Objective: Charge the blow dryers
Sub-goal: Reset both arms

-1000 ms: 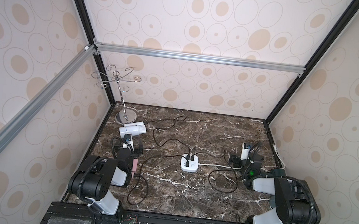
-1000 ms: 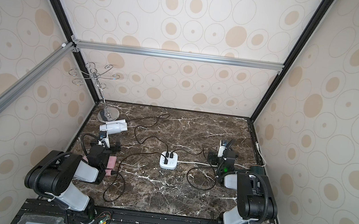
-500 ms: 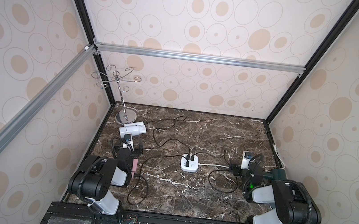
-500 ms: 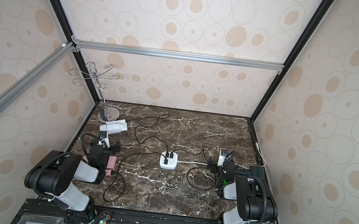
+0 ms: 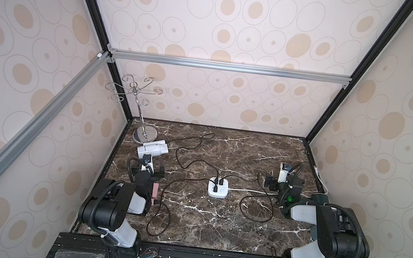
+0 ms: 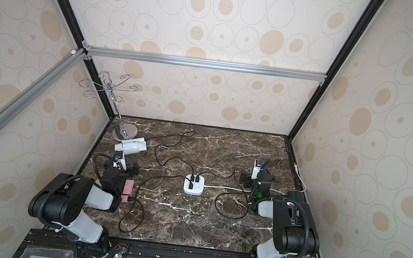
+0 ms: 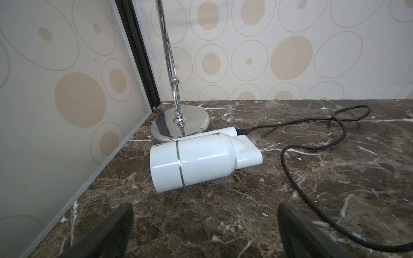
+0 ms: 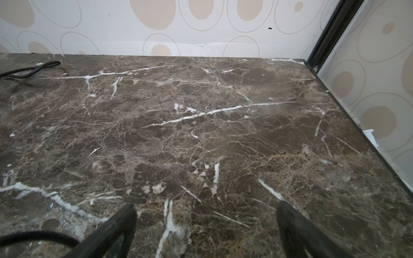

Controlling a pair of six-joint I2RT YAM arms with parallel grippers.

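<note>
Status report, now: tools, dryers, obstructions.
Left tool open, empty, facing white blow dryer lying by chrome stand base. Right tool open, empty. Three black plugs in white square socket block. Black cords loop across marble.
</note>
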